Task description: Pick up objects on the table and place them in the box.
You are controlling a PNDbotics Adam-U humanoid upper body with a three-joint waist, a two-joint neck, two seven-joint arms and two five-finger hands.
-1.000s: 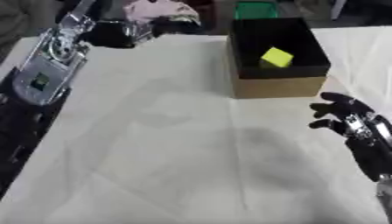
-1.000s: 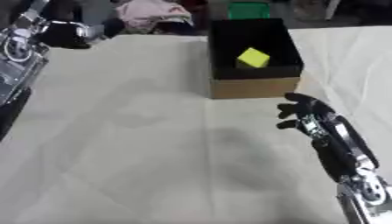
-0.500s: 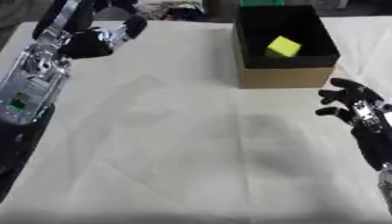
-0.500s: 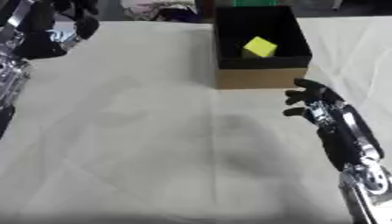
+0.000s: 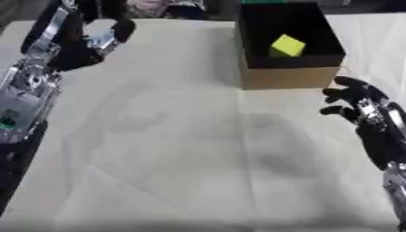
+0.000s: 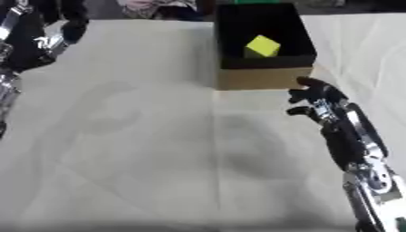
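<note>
box point(image 5: 285, 77): cardboard outside, black inside, open at the top; stands on the tabletop at about one o'clock from the middle of the left eye view, near the far edge; its tan front wall faces the robot

yellow block point(image 5: 287, 45): a small cube lying tilted on the floor of the box, at about its middle; touching no robot hand

tabletop point(image 5: 174, 149): covered with a pale cream cloth, creased, with faint shadows across the middle; no loose thing shows on the cloth outside the box

left robot hand point(image 5: 94, 45): at about ten o'clock, raised over the far left part of the cloth; fingers partly bent with the thumb set apart, nothing between them; well apart from the box; its silver and black forearm runs down the left edge of the view

right robot hand point(image 6: 317, 100): at about three o'clock, just in front of the right front corner of the box and near it, whether it touches the wall I cannot tell; fingers spread and relaxed, pointing toward eleven o'clock, holding nothing; its forearm runs down to the lower right corner

far edge: a pinkish bundle of cloth point(image 6: 151, 6) lies beyond the tabletop at about twelve o'clock; a green strip point(image 5: 266, 2) shows just behind the box
</note>
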